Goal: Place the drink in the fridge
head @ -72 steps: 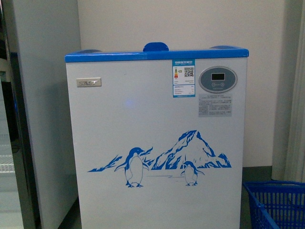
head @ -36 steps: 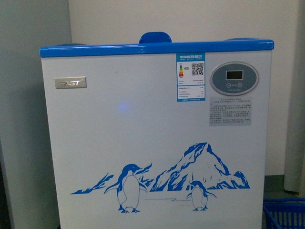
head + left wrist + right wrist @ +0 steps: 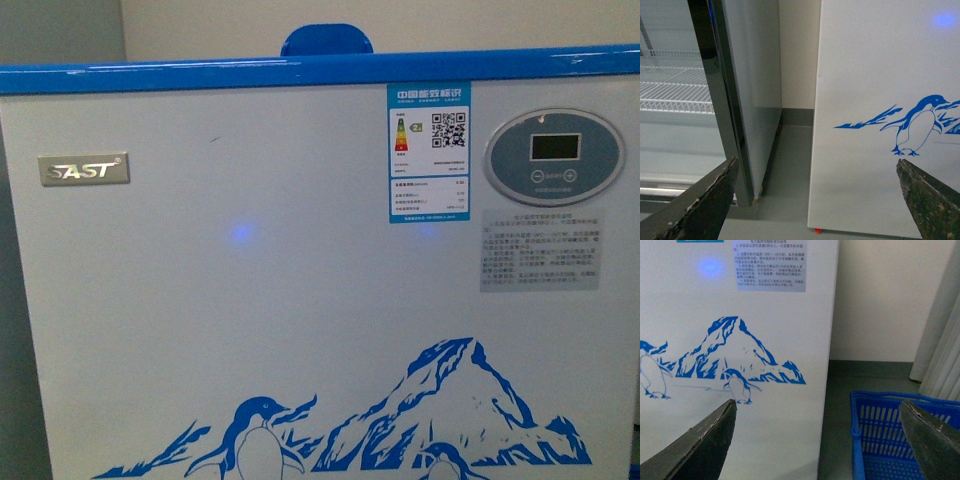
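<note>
Your left gripper (image 3: 816, 161) is spread wide and holds nothing, and your right gripper (image 3: 817, 403) is the same. Close in front of you stands the fridge (image 3: 250, 300), white with blue penguins. You see only its front, so you cannot tell what is inside. On the floor near its right side sits a blue basket (image 3: 890, 440); only part of its inside shows. To the fridge's left, across a gap, stands a grey cabinet (image 3: 735, 100) with white wire shelves (image 3: 675, 85). You cannot tell where the drink is.

Pale wall (image 3: 875, 300), grey floor (image 3: 790, 165) — blue basket (image 3: 880, 430), glass-door cabinet (image 3: 752, 65)
</note>
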`<state>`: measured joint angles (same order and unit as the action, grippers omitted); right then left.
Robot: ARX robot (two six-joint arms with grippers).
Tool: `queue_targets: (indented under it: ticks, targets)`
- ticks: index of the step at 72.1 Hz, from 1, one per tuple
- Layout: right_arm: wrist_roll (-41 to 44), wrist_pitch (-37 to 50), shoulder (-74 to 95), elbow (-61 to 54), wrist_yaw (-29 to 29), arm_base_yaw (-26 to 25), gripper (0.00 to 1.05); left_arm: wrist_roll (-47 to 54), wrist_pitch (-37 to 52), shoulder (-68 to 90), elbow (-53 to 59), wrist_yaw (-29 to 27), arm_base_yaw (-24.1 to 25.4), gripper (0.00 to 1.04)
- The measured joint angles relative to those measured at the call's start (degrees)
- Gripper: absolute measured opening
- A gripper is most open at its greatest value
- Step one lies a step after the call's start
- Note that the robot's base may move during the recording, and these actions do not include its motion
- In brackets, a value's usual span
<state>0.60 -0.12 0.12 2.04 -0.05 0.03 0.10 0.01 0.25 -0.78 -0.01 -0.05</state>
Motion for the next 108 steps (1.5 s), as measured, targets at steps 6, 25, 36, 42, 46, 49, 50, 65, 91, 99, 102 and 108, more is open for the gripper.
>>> queue_targets:
  ticks: [6,25,36,42,46,49,50,65,91,99,102,108]
  targets:
    - [0.0,0.0,0.0,0.0,0.0,0.0,0.98,0.0,0.0,0.0,0.0,0.0,0.0,0.97]
    - [0.0,0.0,0.0,0.0,0.1,0.0,0.98,0.0,0.0,0.0,0.0,0.0,0.0,0.97]
    - [-2.3,-2.0,2.9,0.7,14.3,4.5,0.98,0.0,0.0,0.0,0.0,0.0,0.0,0.97]
    - [-4.9,-5.5,8.0,1.7,30.4,7.1,0.98,0.0,0.0,0.0,0.0,-0.1,0.0,0.97]
    - [-5.9,-8.1,10.1,2.3,34.6,4.8,0.98,0.0,0.0,0.0,0.0,0.1,0.0,0.97]
    - [-6.6,-10.1,11.8,3.3,33.8,0.4,0.98,0.0,0.0,0.0,0.0,0.0,0.0,0.97]
    - [-6.8,-10.4,12.2,3.7,33.0,-0.9,0.98,0.0,0.0,0.0,0.0,0.0,0.0,0.97]
    - [-6.3,-5.8,26.4,9.4,7.0,-32.4,0.98,0.0,0.0,0.0,0.0,0.0,0.0,0.97]
    - [4.8,14.9,71.2,18.2,-13.8,-54.2,0.98,0.0,0.0,0.0,0.0,0.0,0.0,0.97]
    - [7.3,16.6,81.9,21.9,-13.7,-53.0,0.98,0.0,0.0,0.0,0.0,0.0,0.0,0.97]
    - [7.9,17.1,85.3,23.1,-13.2,-52.2,0.98,0.0,0.0,0.0,0.0,0.0,0.0,0.97]
    - [8.2,18.8,91.6,25.2,-11.8,-50.3,0.98,0.0,0.0,0.0,0.0,0.0,0.0,0.97]
